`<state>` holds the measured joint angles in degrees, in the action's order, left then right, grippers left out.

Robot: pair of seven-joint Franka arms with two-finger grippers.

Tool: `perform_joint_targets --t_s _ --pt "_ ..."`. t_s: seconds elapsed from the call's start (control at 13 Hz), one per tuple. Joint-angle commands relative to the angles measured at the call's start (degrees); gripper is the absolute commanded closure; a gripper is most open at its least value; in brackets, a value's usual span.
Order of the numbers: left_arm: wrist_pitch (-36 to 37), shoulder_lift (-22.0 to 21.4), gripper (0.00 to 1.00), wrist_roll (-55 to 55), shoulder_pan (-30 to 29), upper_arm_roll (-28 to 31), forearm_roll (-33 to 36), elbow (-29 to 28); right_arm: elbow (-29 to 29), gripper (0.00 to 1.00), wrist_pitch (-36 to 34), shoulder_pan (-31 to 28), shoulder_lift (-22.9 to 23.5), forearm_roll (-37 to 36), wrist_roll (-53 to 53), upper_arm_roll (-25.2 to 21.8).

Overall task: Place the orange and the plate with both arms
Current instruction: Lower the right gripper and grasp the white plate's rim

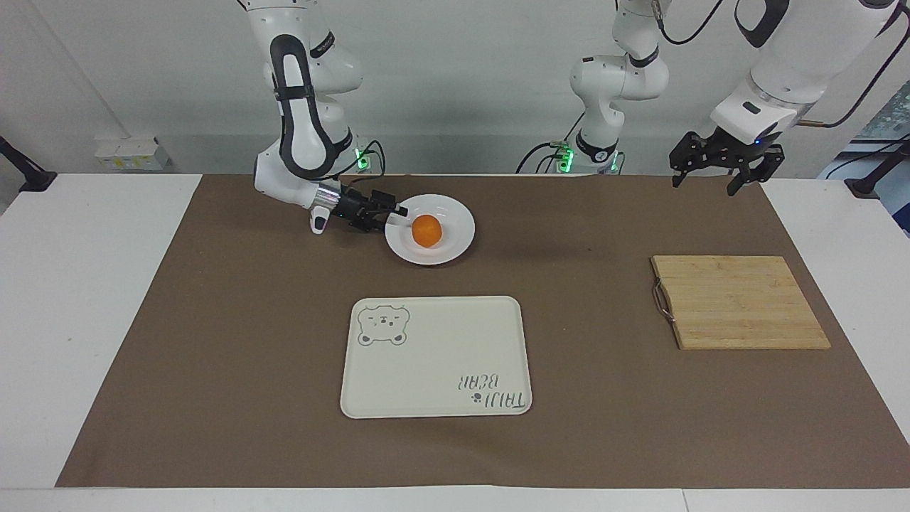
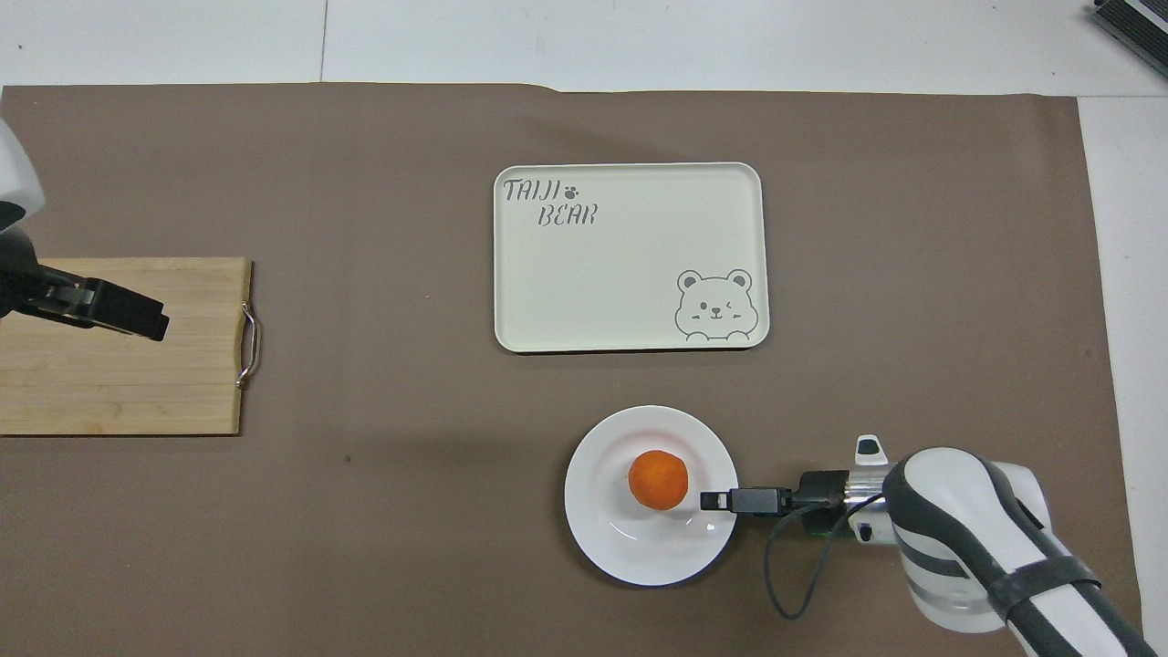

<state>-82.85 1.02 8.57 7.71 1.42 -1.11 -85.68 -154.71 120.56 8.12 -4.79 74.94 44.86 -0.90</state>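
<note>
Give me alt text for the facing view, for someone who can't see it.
The right gripper, open, reaches sideways over the rim of a white plate holding an orange. The left gripper, open, hangs raised above the table's edge; a cream tray and wooden cutting board lie nearby.
</note>
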Motion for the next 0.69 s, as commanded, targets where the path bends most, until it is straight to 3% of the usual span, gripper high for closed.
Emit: perform_joint_targets --t_s 0.0,0.23,0.39,0.54,0.62 --pt "1.6 0.2 0.0 0.1 0.6 0.0 0.1 1.1 -0.8 0.0 1.0 0.0 -0.4 1.7 1.7 0.1" --pt "1.6 -0.1 0.0 -0.3 0.6 0.1 0.1 0.7 -0.9 0.01 1.0 0.0 -0.3 1.7 1.7 0.1" --pt "1.6 -0.3 0.0 -0.5 0.6 0.1 0.1 0.7 -0.8 0.32 1.0 0.0 -0.3 1.7 1.7 0.1" --pt "1.8 -1.5 0.0 -0.4 0.6 0.1 0.1 -0.8 -0.8 0.48 0.9 -0.1 -0.3 1.7 1.7 0.1" --pt "1.6 -1.8 0.0 -0.4 0.5 0.1 0.1 -1.1 -0.8 0.51 1.0 -0.1 -0.3 1.7 1.7 0.1"
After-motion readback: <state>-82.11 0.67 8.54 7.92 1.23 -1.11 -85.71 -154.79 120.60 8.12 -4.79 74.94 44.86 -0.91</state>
